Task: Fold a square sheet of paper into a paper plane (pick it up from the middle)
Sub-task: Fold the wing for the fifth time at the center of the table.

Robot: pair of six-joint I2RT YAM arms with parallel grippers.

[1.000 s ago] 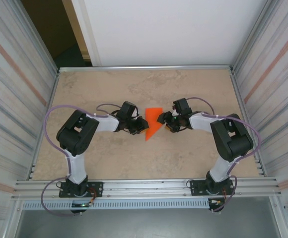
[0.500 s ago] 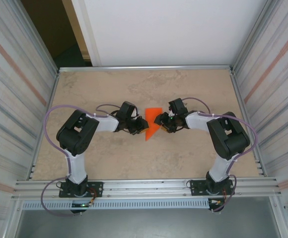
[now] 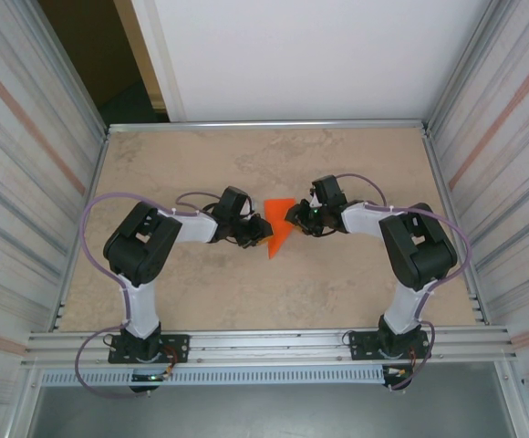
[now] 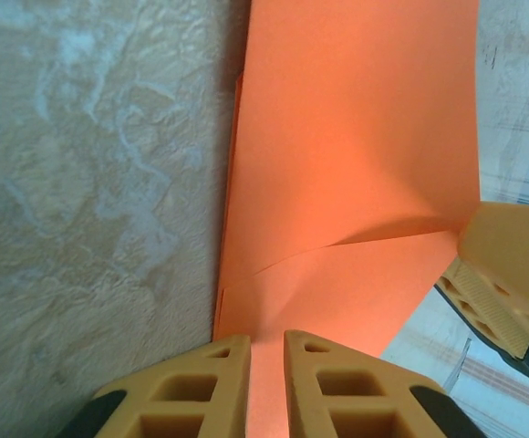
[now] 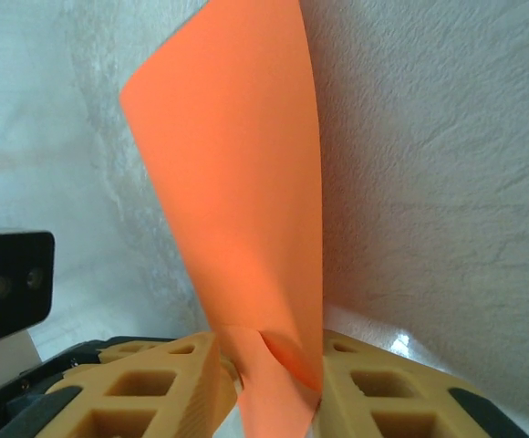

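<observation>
Top external: the orange paper plane [image 3: 281, 228], a narrow creased wedge, is at the middle of the mottled beige stone-look tabletop [image 3: 201, 292] between corrugated metal walls [image 3: 27, 164]. Its long axis runs near to far with the tip toward the arm bases, the left gripper [image 3: 263, 234] and right gripper [image 3: 293, 217] at its edges. Left wrist: tan ribbed fingers [image 4: 191, 383] stand slightly apart over the smooth, lightly bowed paper. Right wrist: the fingers [image 5: 146, 392] are closing around the folded paper's side.
</observation>
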